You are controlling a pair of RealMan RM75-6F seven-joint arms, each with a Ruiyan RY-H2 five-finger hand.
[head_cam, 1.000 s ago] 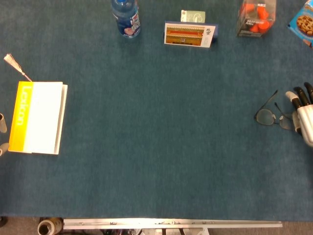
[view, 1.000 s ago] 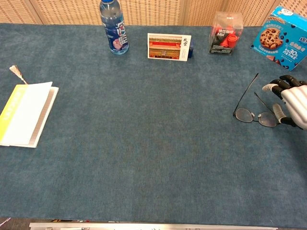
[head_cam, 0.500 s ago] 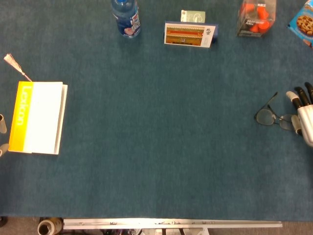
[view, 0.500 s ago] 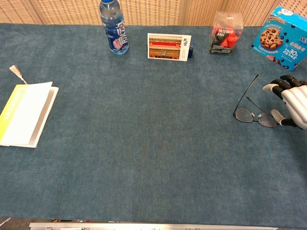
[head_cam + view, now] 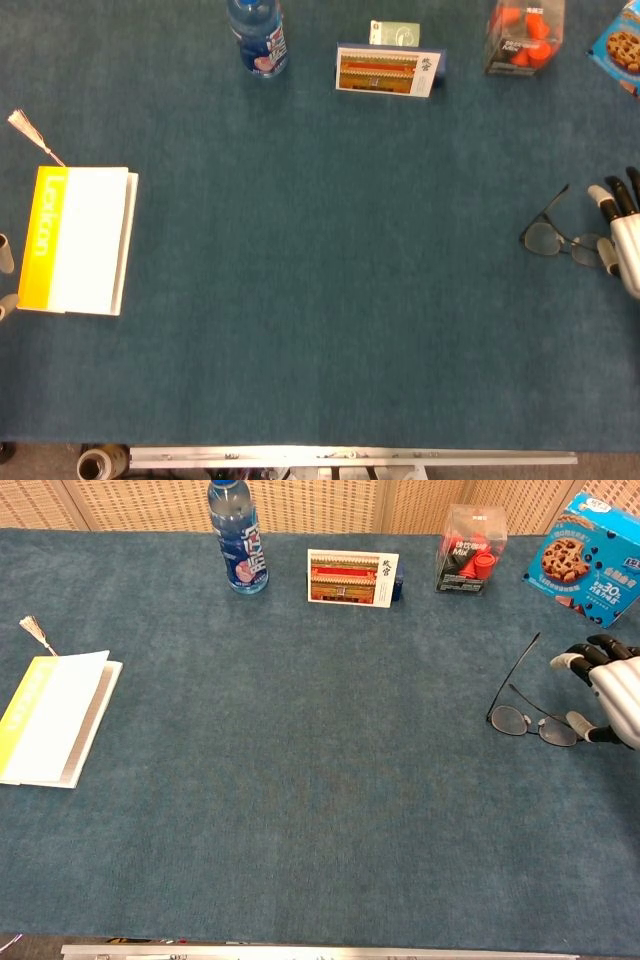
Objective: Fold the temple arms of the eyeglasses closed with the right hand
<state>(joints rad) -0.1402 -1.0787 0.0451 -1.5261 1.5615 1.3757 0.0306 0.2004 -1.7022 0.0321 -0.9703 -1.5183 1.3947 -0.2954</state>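
One yellow-and-white book (image 5: 52, 716) lies flat at the far left of the blue counter (image 5: 300, 780), with a small tassel (image 5: 35, 633) just above its upper corner. At the left edge of the head view, two pale fingertips (image 5: 5, 253) of the left robot hand show beside the book; too little of it is visible to tell how it is set. Along the back edge stand a blue drink bottle (image 5: 237, 537), then a picture card (image 5: 350, 577) propped upright, then a clear box with orange pieces inside (image 5: 471, 550), then a blue cookie box (image 5: 587, 557) at the far right corner. Toward the right edge lie the eyeglasses (image 5: 530, 720), lenses toward the front; one temple arm runs out toward the back of the counter, the other lies angled across behind the lenses. The right robot hand (image 5: 608, 690) sits just beside the glasses at their right end, fingers spread and holding nothing, one fingertip (image 5: 579, 720) next to the right lens; whether it touches the frame cannot be told.
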